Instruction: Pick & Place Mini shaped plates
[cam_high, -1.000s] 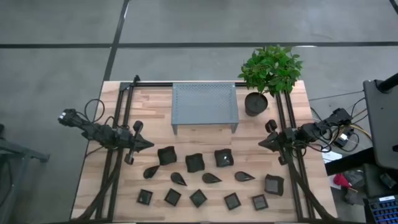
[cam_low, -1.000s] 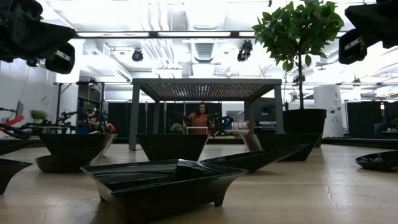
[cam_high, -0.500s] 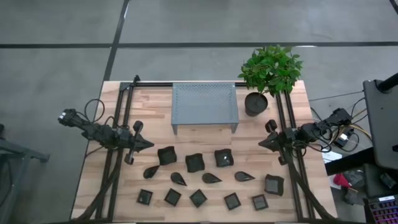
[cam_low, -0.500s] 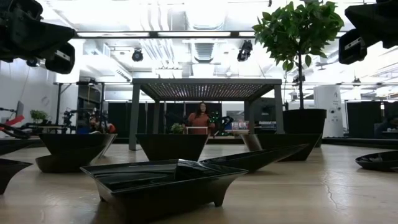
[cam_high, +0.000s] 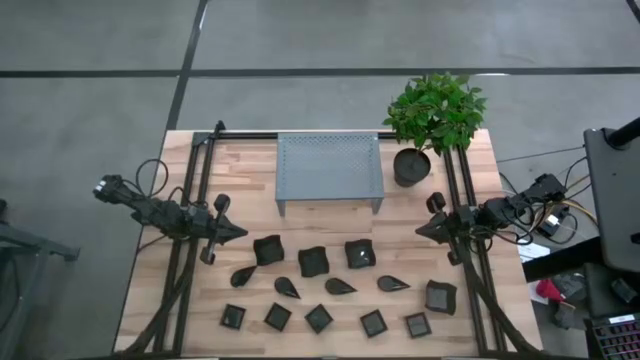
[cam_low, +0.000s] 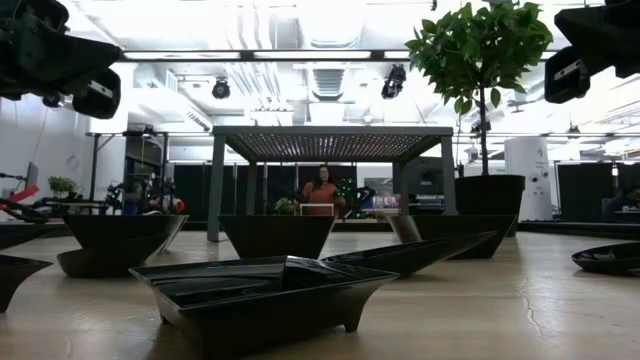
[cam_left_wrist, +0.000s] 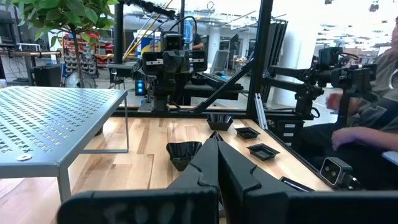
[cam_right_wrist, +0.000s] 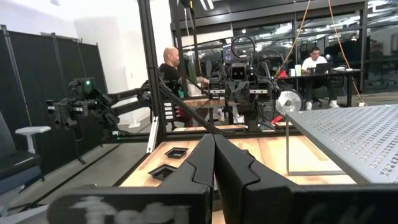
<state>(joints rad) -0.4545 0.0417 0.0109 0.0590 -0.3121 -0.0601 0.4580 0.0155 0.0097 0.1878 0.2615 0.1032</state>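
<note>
R fingers (cam_right_wrist: 214, 163) closed, two small plates (cam_right_wrist: 169, 162) beyond, grey stand (cam_right_wrist: 354, 134) beside.

Wood, perforated metal and glossy black dishes

I see a pale, planked wooden tabletop (cam_high: 330, 225) with a smooth matt grain, a grey perforated metal stand (cam_high: 329, 168) in a dull finish, and mini shaped plates (cam_low: 265, 295) that look like glossy black plastic catching reflections.

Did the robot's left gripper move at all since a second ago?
No. In the high view the left gripper sits in the same spot beside the wavy plate, just as far from the grey stand as before.
</note>
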